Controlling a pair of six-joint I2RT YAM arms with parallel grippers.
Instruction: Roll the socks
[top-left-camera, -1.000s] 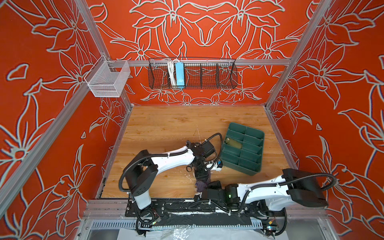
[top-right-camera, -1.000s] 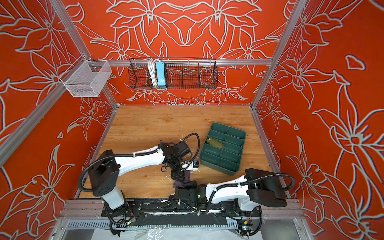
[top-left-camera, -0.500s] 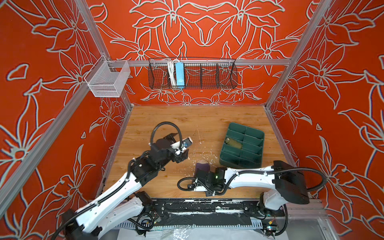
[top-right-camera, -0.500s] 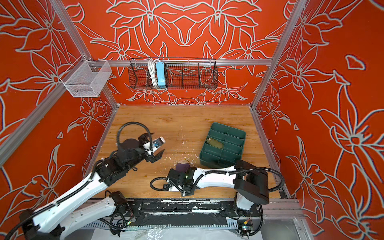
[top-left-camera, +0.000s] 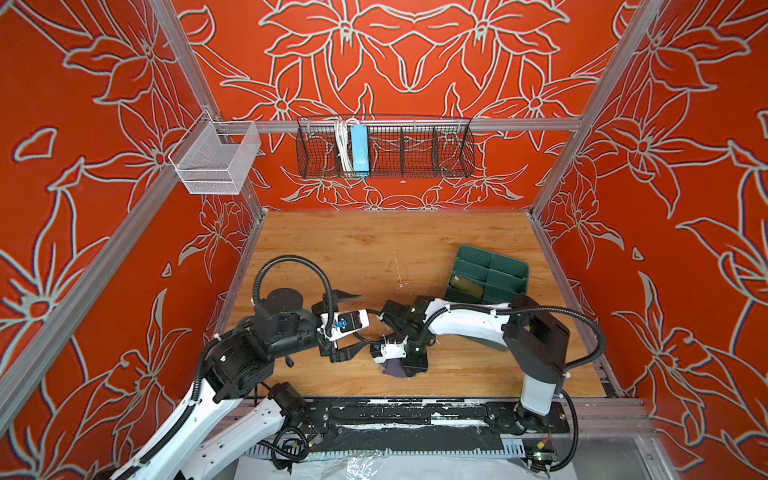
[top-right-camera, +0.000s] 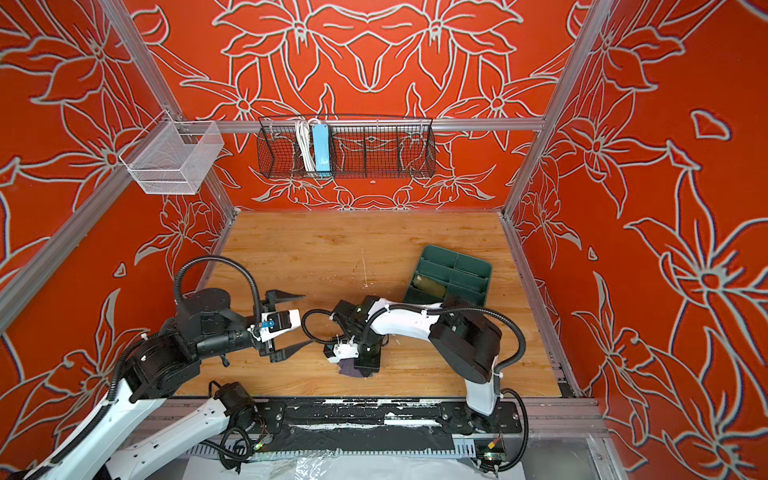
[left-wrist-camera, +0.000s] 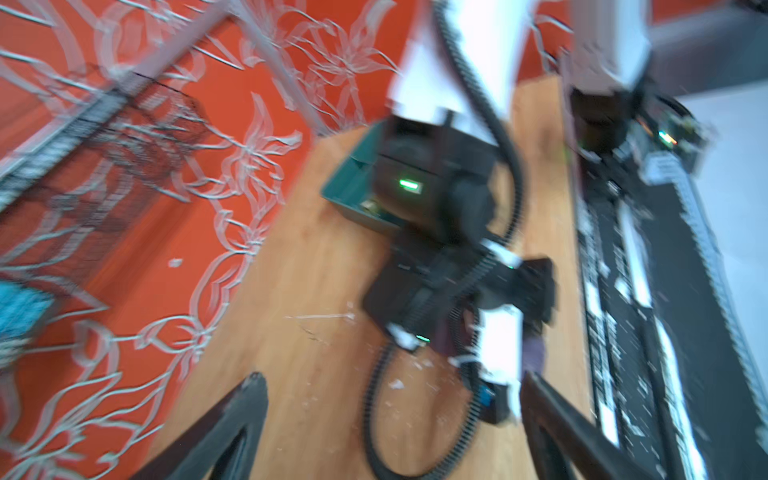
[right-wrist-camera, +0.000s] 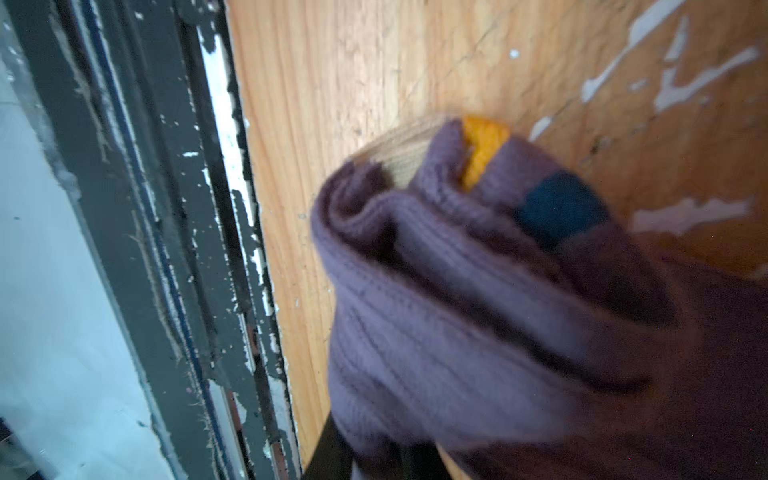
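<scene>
Right tool (top-left-camera: 406, 363): I hold it pointing down near the front edge of the bench (top-left-camera: 374, 245), jaws nearly closed on the bundled purple sock (top-left-camera: 391, 370). I cannot tell whether the sock touches the wood.

Left tool (top-left-camera: 362, 319): jaws spread wide, gripping nothing, near the right tool.

The green sock (top-left-camera: 467, 285) lies in a compartment of the tray (top-left-camera: 513, 270).

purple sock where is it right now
In both top views the purple sock lies bunched on the wooden table, close to the front edge and about midway along it, gripped by the right end effector directly above it.
</scene>
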